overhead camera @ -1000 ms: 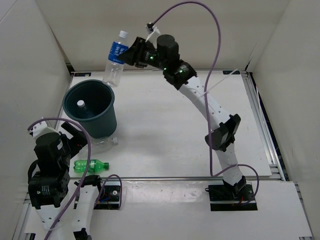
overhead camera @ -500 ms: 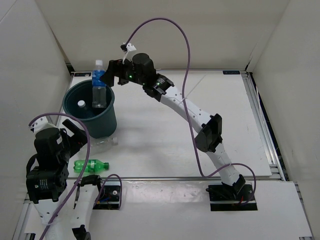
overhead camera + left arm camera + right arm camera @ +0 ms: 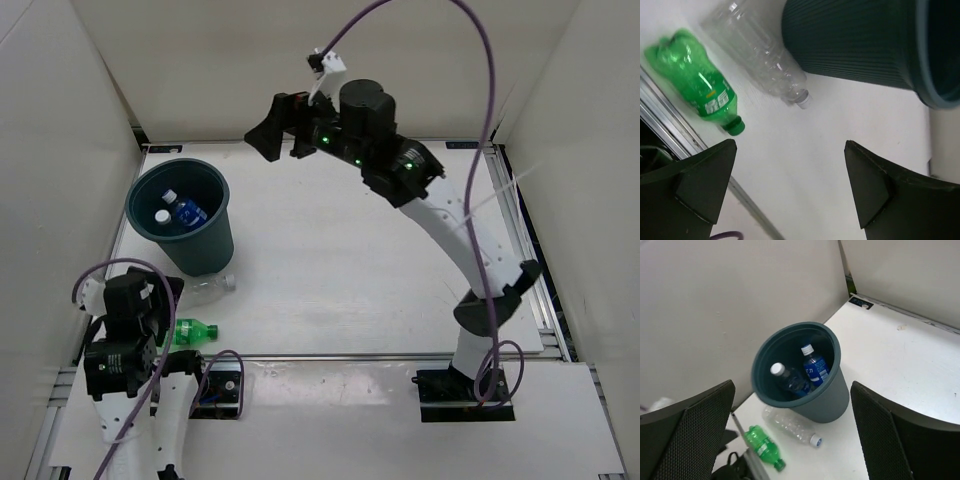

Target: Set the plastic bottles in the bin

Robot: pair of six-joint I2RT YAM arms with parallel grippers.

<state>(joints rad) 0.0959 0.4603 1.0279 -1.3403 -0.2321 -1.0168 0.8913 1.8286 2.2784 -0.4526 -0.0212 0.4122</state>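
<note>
The right arm stretched high and leftward, its right gripper (image 3: 272,126) (image 3: 792,432) spread wide, gripping nothing. The left arm sat folded low by its base, its left gripper (image 3: 158,303) (image 3: 790,187) tilted downward, likewise wide apart.

The round, dark teal-grey bin (image 3: 208,245) stands upright with two blue-labelled bottles (image 3: 814,368), white-capped, leaning inside it, while the plain clear bottle (image 3: 760,55) lies on its side just beside the bin's base and the green bottle (image 3: 702,90) lies alongside it.
</note>
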